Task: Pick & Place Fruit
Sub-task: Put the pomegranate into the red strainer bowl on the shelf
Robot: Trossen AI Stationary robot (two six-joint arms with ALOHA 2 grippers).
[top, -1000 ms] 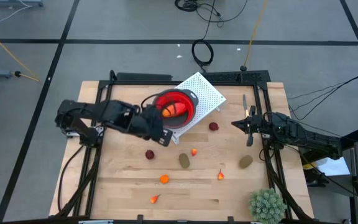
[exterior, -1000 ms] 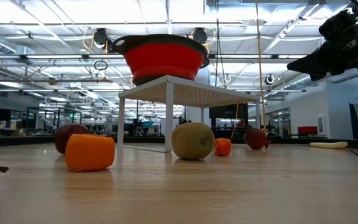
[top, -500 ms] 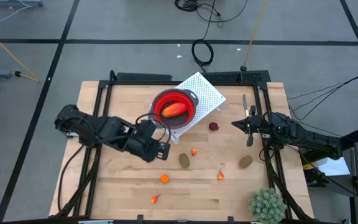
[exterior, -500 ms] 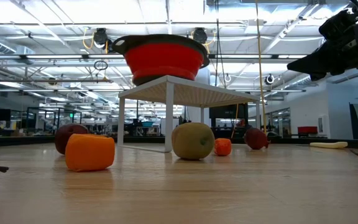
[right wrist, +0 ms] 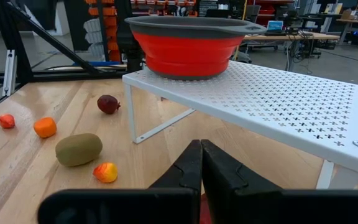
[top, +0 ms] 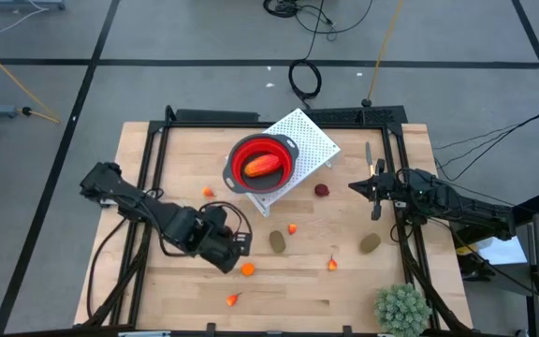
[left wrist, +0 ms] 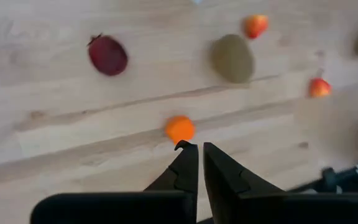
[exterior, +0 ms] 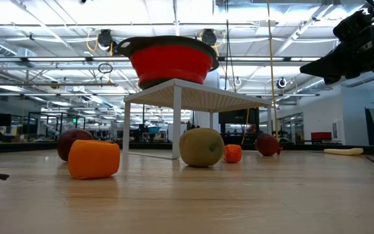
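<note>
We see one fruit (top: 263,166) in the bowl (top: 284,150), upper centre; nine lie loose; both grippers, left (top: 242,245) and right (top: 355,185), are pressed together, empty.

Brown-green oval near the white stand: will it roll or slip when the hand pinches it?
The brown-green oval lies on its long side on the wooden table, so it probably rolls sideways if nudged. Its rounded, smooth-looking skin may squirt out of a narrow pinch. It looks like a small toy, likely light.

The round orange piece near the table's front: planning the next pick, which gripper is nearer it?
Left. The left gripper hovers just beside the orange piece; the right gripper waits across the table.
</note>
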